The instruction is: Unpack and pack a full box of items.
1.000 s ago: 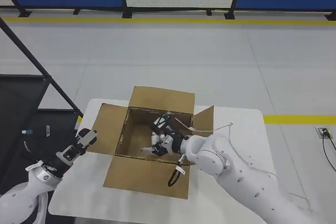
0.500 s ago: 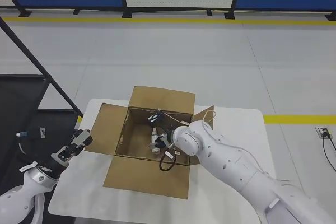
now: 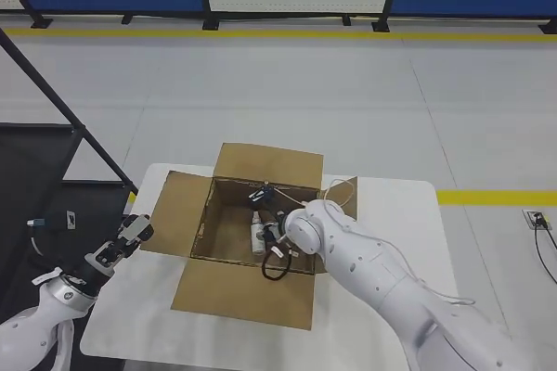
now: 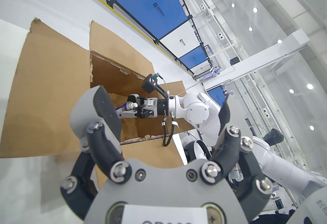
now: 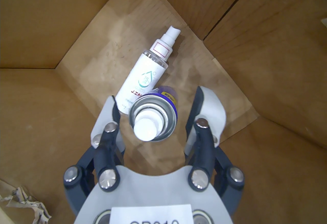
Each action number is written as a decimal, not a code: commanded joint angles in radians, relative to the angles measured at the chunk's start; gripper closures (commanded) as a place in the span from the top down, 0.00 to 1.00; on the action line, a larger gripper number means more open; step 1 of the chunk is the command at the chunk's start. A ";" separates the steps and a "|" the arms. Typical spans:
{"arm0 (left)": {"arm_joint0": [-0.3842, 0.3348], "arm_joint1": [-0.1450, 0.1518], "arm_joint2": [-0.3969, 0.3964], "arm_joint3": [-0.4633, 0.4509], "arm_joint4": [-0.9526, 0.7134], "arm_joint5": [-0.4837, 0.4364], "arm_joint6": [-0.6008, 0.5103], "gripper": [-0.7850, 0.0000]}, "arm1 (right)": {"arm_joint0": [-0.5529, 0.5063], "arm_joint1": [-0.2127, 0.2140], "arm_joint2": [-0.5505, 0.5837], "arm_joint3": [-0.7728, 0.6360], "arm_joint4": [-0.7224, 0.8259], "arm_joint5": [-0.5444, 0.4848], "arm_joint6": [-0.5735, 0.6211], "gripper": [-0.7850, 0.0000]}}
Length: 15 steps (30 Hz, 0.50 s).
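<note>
Right gripper (image 5: 158, 98) is down inside the open cardboard box (image 3: 260, 162). Its fingers are spread, with the spray can (image 5: 153, 120) between them. In the right wrist view a gap shows on both sides of the can, so neither pad presses it. The can has a silver top, a white nozzle and a blue body with a yellow band. Its top end is toward the wrist and its base toward the box floor. Can't tell if the base rests on the floor.

Just past the fingertips a white spray bottle (image 5: 143, 74) lies flat on the box floor. Its pump head points away from the fingers, toward the middle of a box wall. Its base end is partly hidden behind the can and close to one fingertip. Can't tell if the bottle touches the can. Behind the right fingers, back by the wrist, is a scrap of crumpled brown paper (image 5: 23, 202) near the box wall.

Left gripper (image 4: 163, 103) is outside the box at the edge of the tabletop (image 3: 139, 306), fingers spread wide and holding nothing. The fingers point toward the box. A folded-out box flap (image 4: 51, 87) lies just ahead of the fingertips. Farther ahead, at the box opening, the right gripper and the can are in sight. The left fingers are well apart from the can and the bottle.

The box sits on the tabletop with its flaps folded outward. The can and the bottle are both inside it, at the right fingers.
</note>
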 commanded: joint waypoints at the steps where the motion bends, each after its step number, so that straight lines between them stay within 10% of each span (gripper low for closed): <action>1: 0.000 0.000 0.000 0.000 0.000 0.000 0.000 1.00 | 0.004 -0.009 -0.001 0.015 -0.007 0.003 0.001 0.00; 15: 0.000 0.000 0.000 0.000 0.000 0.000 0.000 1.00 | -0.024 0.035 0.084 -0.157 -0.118 0.053 -0.082 0.00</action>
